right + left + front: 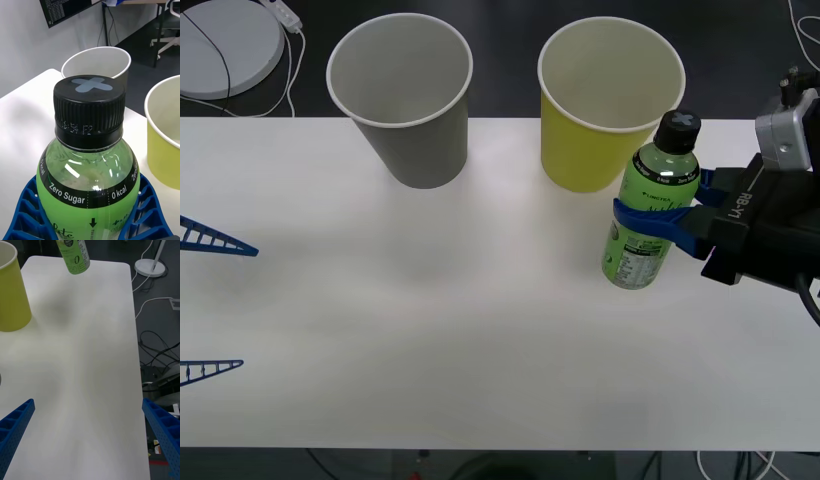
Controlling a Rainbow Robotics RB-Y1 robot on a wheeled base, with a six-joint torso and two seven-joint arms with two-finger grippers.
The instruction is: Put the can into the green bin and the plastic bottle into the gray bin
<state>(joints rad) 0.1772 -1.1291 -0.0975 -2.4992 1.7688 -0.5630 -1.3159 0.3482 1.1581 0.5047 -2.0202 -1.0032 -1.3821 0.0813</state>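
- On the right side of the white table [480, 330] we see our right gripper [658, 215] reaching in from the right edge, its blue ribbed fingers [26, 213] clamped around the body of the plastic bottle [652, 205].
- We see the bottle upright, black cap on top, its label facing us; from the left wrist view its base [77, 262] appears lifted clear of the table, with a soft shadow on the surface beneath it.
- From the right wrist view we look down on the bottle [88, 161]: the cap carries a gray cross mark, and the band below the shoulder reads "Zero Sugar" and "0 kcal".
- Just to the far left of the bottle stands the green bin [605, 150], upright at the far edge of the table; in the front view the bottle overlaps its right side, and we cannot tell whether the two touch.
- Farther left, well apart from the bottle, the gray bin [415, 145] stands upright beside the green bin with a gap between them; what we can see of both insides is pale.
- Near the left edge our left gripper [205, 305] hovers well above bare tabletop, its two blue fingers [15, 423] spread wide apart and holding nothing.
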